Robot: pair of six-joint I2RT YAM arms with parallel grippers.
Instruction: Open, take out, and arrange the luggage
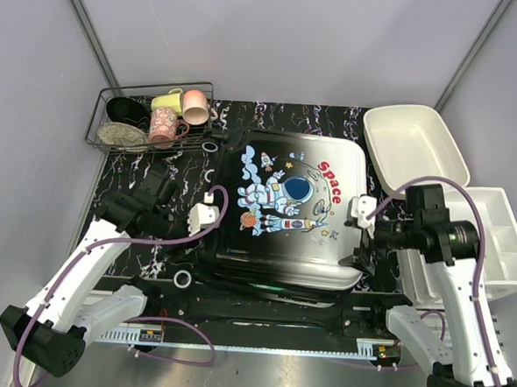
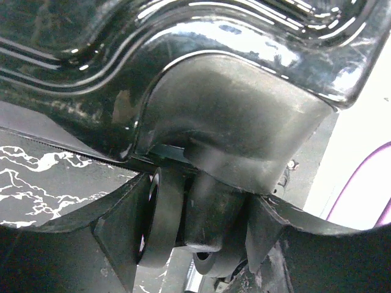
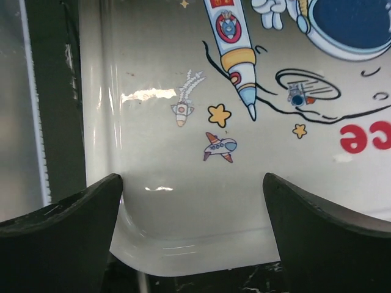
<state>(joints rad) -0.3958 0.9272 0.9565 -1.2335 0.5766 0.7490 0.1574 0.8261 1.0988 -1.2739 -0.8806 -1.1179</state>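
**Position of the workpiece.** The luggage [image 1: 288, 213] lies flat and closed on the black marbled table [image 1: 131, 265], between the two arms, with the printed shell facing up.

**Orientation.** The shell is white at the right and far side and darkens to black at the left and near edge. The astronaut's helmet and the red word "Space" lie toward the right. The left wrist view shows a black wheel [image 2: 165, 220] under the glossy black corner of the shell [image 2: 201, 55]. The wheel end therefore points to the left arm and the white end to the right arm, so the long axis runs left to right across the table. From above the outline looks almost square.

**Left gripper.** The left gripper [image 1: 211, 219] sits at the left edge of the case. In its wrist view the wheel fills the gap [image 2: 192, 244], and the fingers [image 2: 116, 238] stand partly closed against both sides of it, apparently in contact.

**Right gripper.** The right gripper [image 1: 357, 219] is at the right edge. Its fingers [image 3: 61, 244] are spread wide, holding nothing, and the white corner of the shell [image 3: 183, 183] shows between them. Whether they touch it cannot be determined.

**Surroundings.** A wire basket [image 1: 101, 114] holding cups stands at the far left. Two white bins [image 1: 415, 142] stand at the right.
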